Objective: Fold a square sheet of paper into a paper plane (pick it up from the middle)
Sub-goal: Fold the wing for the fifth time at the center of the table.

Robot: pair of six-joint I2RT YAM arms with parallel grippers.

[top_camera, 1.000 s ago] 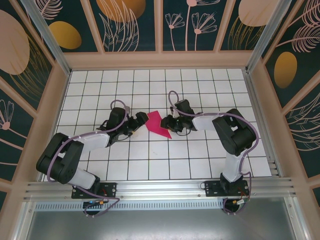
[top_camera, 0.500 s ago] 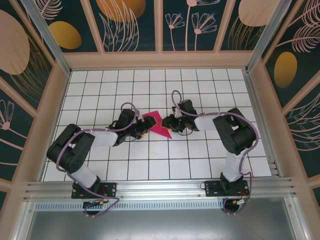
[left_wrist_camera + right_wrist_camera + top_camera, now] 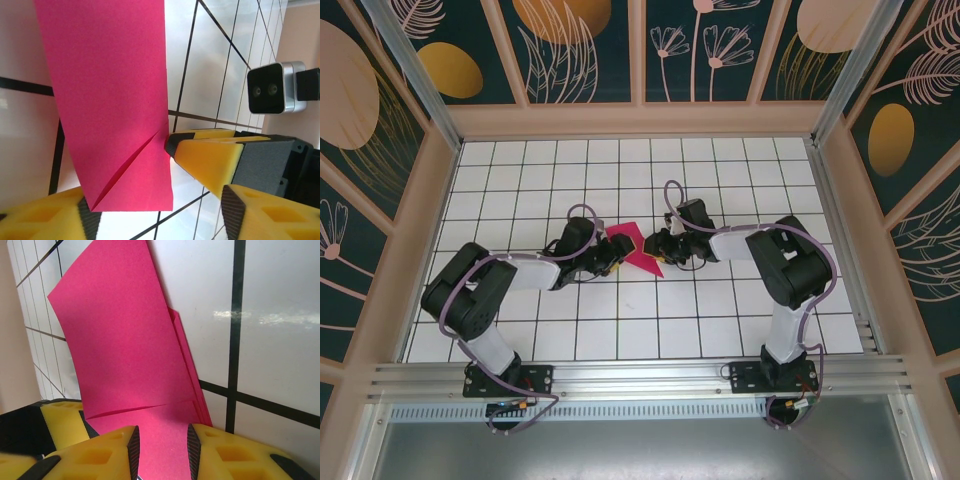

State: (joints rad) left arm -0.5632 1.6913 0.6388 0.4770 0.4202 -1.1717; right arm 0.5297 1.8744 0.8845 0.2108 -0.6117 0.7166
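The magenta-pink sheet of paper (image 3: 632, 248) lies folded in layers on the white tiled floor between both arms, with one point toward the near side. My left gripper (image 3: 611, 256) is at its left edge. In the left wrist view the paper (image 3: 115, 100) lies on the tiles, its end between that gripper's (image 3: 155, 220) yellow fingers, which stand apart; the left pad touches its corner. My right gripper (image 3: 658, 246) is on the paper's right side. In the right wrist view its jaws (image 3: 162, 450) stand a little apart with the folded paper (image 3: 125, 340) showing between them.
The right gripper's yellow finger (image 3: 210, 160) and its wrist camera (image 3: 272, 95) sit close beside the left gripper. The left gripper's finger (image 3: 62, 420) shows at the paper's left edge. Wooden walls (image 3: 640, 120) enclose the tiled floor (image 3: 620, 330).
The left gripper has moved right, up to the paper's left edge, and its jaws have narrowed. The right arm and the paper have stayed put.
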